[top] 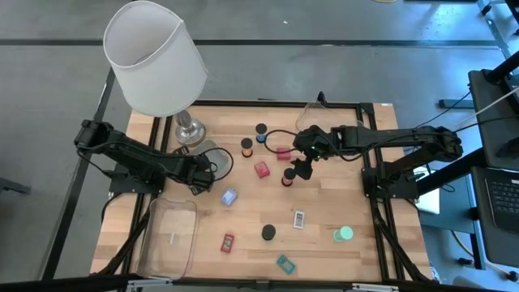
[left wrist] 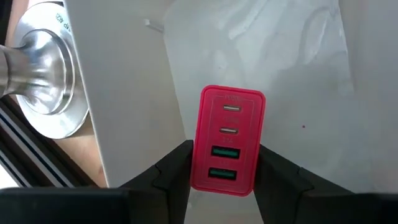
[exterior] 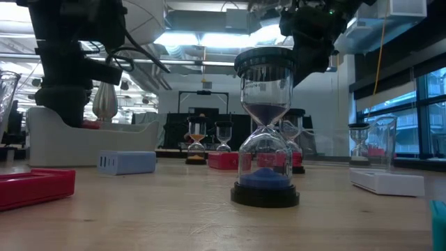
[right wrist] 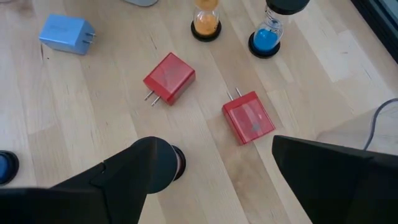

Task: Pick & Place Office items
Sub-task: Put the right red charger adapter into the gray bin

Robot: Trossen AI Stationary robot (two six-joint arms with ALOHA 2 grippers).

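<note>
My left gripper (top: pixel 201 177) is shut on a red USB charger block (left wrist: pixel 227 134) over a clear tray (left wrist: pixel 298 68) beside the lamp base (left wrist: pixel 43 74). My right gripper (top: pixel 302 169) is open above the table's middle. In the right wrist view (right wrist: pixel 214 149) a dark round cap (right wrist: pixel 168 163) stands on the table right beside one finger; I cannot tell whether they touch. Two red plug blocks (right wrist: pixel 169 78) (right wrist: pixel 249 117) lie flat on the wood just beyond the fingers. A blue plug block (right wrist: pixel 62 31) lies farther left. My left gripper pinches the red charger block between its two fingers, by its two long sides (left wrist: pixel 198 171) at the end nearest the wrist. The fingers come from above and lie along its length. Its port face is toward the wrist camera and its other end sticks out over the clear tray.
The white-shaded lamp (top: pixel 154 57) stands at the far left. A second clear tray (top: pixel 170 235) lies near left. A blue-sand timer (exterior: pixel 265 139), white-labelled piece (top: pixel 299 218), green disc (top: pixel 345 234), teal piece (top: pixel 285 264) and red piece (top: pixel 228 242) lie near the front edge.
</note>
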